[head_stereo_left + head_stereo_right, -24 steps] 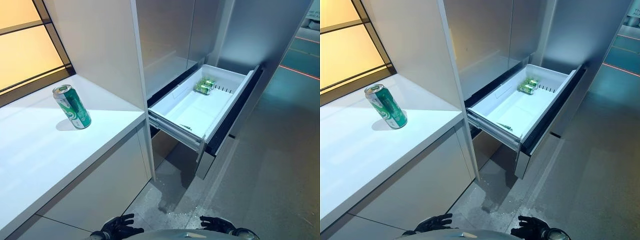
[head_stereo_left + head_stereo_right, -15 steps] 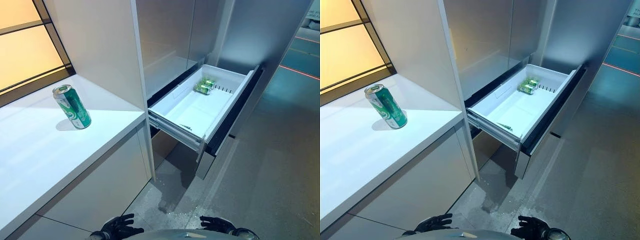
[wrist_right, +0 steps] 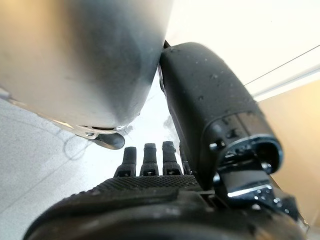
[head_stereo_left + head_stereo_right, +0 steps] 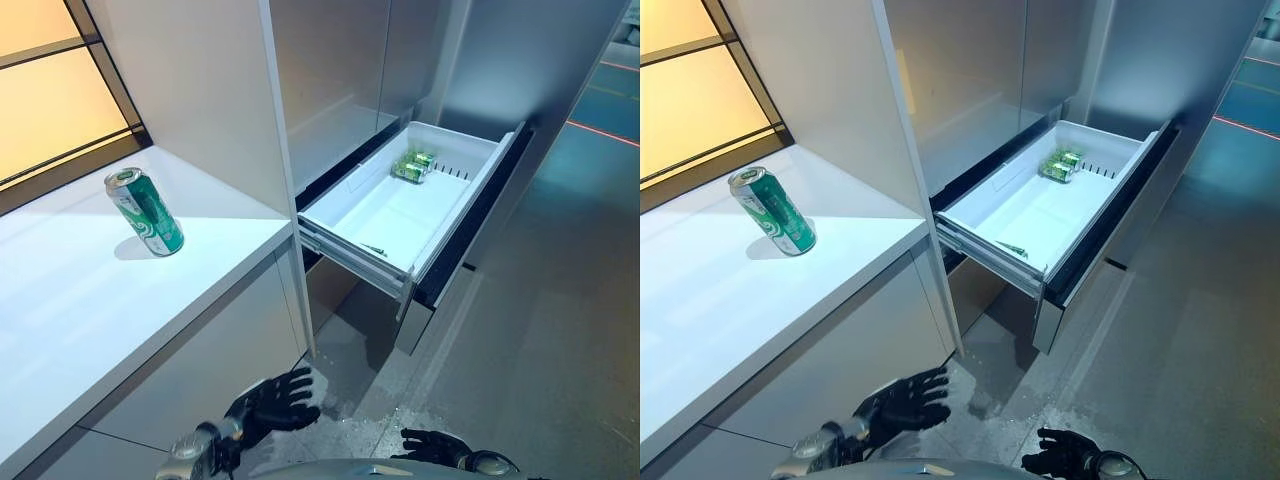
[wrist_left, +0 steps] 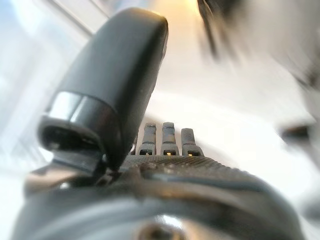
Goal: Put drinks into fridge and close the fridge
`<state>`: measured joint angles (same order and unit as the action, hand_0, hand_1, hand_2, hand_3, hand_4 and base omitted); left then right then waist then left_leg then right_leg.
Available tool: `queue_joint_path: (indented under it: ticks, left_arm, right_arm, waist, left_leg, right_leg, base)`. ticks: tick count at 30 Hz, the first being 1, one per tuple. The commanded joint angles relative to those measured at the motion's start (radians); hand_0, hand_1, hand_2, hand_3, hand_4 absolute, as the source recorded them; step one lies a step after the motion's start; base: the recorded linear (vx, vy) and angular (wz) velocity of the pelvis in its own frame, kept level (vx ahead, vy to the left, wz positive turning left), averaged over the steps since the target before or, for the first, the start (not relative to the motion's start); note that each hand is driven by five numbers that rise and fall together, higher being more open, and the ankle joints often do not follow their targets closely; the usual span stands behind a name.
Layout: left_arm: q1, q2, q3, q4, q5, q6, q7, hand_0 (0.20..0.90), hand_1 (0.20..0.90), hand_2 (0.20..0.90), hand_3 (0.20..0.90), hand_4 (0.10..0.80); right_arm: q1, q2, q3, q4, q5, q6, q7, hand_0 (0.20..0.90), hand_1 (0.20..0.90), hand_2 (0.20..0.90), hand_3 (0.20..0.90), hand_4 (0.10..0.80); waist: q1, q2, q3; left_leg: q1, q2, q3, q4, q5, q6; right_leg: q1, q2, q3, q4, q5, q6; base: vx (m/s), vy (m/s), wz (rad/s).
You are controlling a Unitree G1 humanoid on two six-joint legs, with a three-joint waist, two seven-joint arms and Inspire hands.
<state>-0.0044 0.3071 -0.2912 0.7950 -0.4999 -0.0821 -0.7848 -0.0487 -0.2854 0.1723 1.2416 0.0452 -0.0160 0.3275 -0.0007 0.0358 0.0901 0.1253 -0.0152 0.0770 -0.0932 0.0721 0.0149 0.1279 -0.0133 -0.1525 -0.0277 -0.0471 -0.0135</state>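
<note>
Drinks first: one green can (image 4: 145,212) is standing alone on the white counter (image 4: 70,300), at about nine o'clock in my head views, slightly tilted in the picture and well apart from everything else. It is sitting where it sat a moment ago. Below the counter edge, at about seven o'clock, my left hand (image 4: 272,400) is now rising into plain sight with fingers spread wide and holding nothing; less than a second ago it was showing low at the bottom edge. My left wrist view is showing the fingers (image 5: 163,140) straight, the thumb standing up beside them, and only a pale blur beyond.

Moving rightward, the fridge drawer (image 4: 345,215) is hanging pulled out at about one o'clock, just as before. Two small clear packs of leafy greens are lying together in its far end.

At five o'clock my right hand (image 4: 432,448) is staying low by the bottom edge over the grey floor (image 4: 540,340), fingers straight and empty, as its wrist view confirms.
</note>
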Motion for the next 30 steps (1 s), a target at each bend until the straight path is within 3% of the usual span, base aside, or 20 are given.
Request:
queue_joint_path:
  ticks: [1, 3, 6, 9, 11, 14, 17, 21, 30]
  left_arm:
    - [-0.125, 0.014, 0.005, -0.165, -0.165, 0.130, -0.290, 0.900, 0.900, 0.900, 0.900, 0.800]
    - [-0.165, 0.032, 0.030, -0.320, -0.285, 0.244, -0.380, 0.900, 0.900, 0.900, 0.900, 0.800]
    - [-0.206, 0.044, 0.080, -0.561, -0.487, 0.322, -0.328, 0.900, 0.900, 0.900, 0.900, 0.800]
    - [-0.248, 0.056, 0.119, -0.714, -0.618, 0.236, -0.187, 0.900, 0.900, 0.900, 0.900, 0.800]
    - [-0.279, 0.081, 0.158, -0.815, -0.659, 0.071, 0.041, 0.900, 0.900, 0.900, 0.900, 0.800]
    - [-0.328, 0.144, 0.250, -0.879, -0.518, -0.252, 0.381, 0.900, 0.900, 0.900, 0.900, 0.800]
    - [-0.353, 0.172, 0.317, -0.885, -0.434, -0.347, 0.468, 0.900, 0.900, 0.900, 0.900, 0.800]
    - [-0.398, 0.211, 0.371, -0.904, -0.396, -0.388, 0.571, 0.900, 0.900, 0.900, 0.900, 0.800]
    - [-0.495, 0.311, 0.396, -0.859, -0.338, -0.332, 0.756, 0.900, 0.900, 0.900, 0.900, 0.800]
  right_arm:
    - [-0.044, -0.037, 0.047, 0.006, -0.018, 0.006, 0.030, 0.900, 0.900, 0.900, 0.900, 0.800]
    - [-0.044, -0.037, 0.057, 0.012, -0.008, -0.003, 0.024, 0.900, 0.900, 0.900, 0.900, 0.800]
    - [-0.034, -0.029, 0.057, 0.033, -0.012, -0.029, 0.016, 0.900, 0.900, 0.900, 0.900, 0.800]
    - [-0.020, -0.015, 0.062, 0.055, -0.016, -0.056, 0.006, 0.900, 0.900, 0.900, 0.900, 0.800]
    - [-0.006, -0.004, 0.071, 0.068, -0.010, -0.071, -0.004, 0.900, 0.900, 0.900, 0.900, 0.800]
    - [0.031, 0.018, 0.083, 0.077, -0.002, -0.093, -0.030, 0.900, 0.900, 0.900, 0.900, 0.800]
    - [0.047, 0.028, 0.087, 0.085, 0.004, -0.103, -0.038, 0.900, 0.900, 0.900, 0.900, 0.800]
    - [0.051, 0.035, 0.100, 0.102, 0.008, -0.110, -0.045, 0.900, 0.900, 0.900, 0.900, 0.800]
    - [0.043, 0.029, 0.128, 0.108, 0.007, -0.097, -0.047, 0.900, 0.900, 0.900, 0.900, 0.800]
  waist:
    - [0.004, 0.000, 0.020]
    - [0.004, 0.004, 0.015]
    - [0.003, 0.004, 0.011]
    - [0.001, 0.000, 0.006]
    - [0.002, -0.003, 0.000]
    - [0.006, -0.007, -0.016]
    - [0.008, -0.010, -0.029]
    - [0.008, -0.009, -0.045]
    - [0.001, -0.002, -0.057]
  left_leg:
    - [0.013, -0.027, 0.045, 0.032, -0.132, 0.029]
    - [0.012, -0.027, 0.042, 0.025, -0.131, 0.030]
    - [0.020, -0.028, 0.040, 0.017, -0.135, 0.033]
    - [0.028, -0.029, 0.036, 0.013, -0.141, 0.038]
    - [0.034, -0.029, 0.030, 0.009, -0.144, 0.040]
    - [0.041, -0.032, 0.017, 0.008, -0.148, 0.043]
    - [0.042, -0.035, 0.010, 0.008, -0.150, 0.043]
    - [0.047, -0.035, 0.006, 0.006, -0.152, 0.041]
    - [0.053, -0.035, 0.009, 0.006, -0.152, 0.036]
  right_leg:
    - [-0.045, -0.021, -0.042, 0.053, -0.009, 0.060]
    - [-0.051, -0.021, -0.038, 0.053, -0.006, 0.061]
    - [-0.047, -0.019, -0.030, 0.051, -0.009, 0.062]
    - [-0.041, -0.017, -0.022, 0.049, -0.013, 0.061]
    - [-0.033, -0.014, -0.017, 0.044, -0.018, 0.061]
    - [-0.019, -0.013, -0.019, 0.037, -0.026, 0.061]
    - [-0.011, -0.012, -0.022, 0.033, -0.033, 0.059]
    - [-0.003, -0.008, -0.026, 0.028, -0.041, 0.054]
    - [0.004, 0.000, -0.018, 0.031, -0.051, 0.048]
  base:
    - [0.000, 0.000, 0.00]
    - [-0.007, 0.007, -0.02]
    - [0.000, 0.000, 0.00]
    - [0.011, -0.005, 0.00]
    - [0.053, -0.020, -0.03]
    - [0.057, -0.016, -0.04]
    - [0.047, -0.007, -0.02]
    - [0.037, 0.004, 0.06]
    - [0.006, 0.004, 0.00]
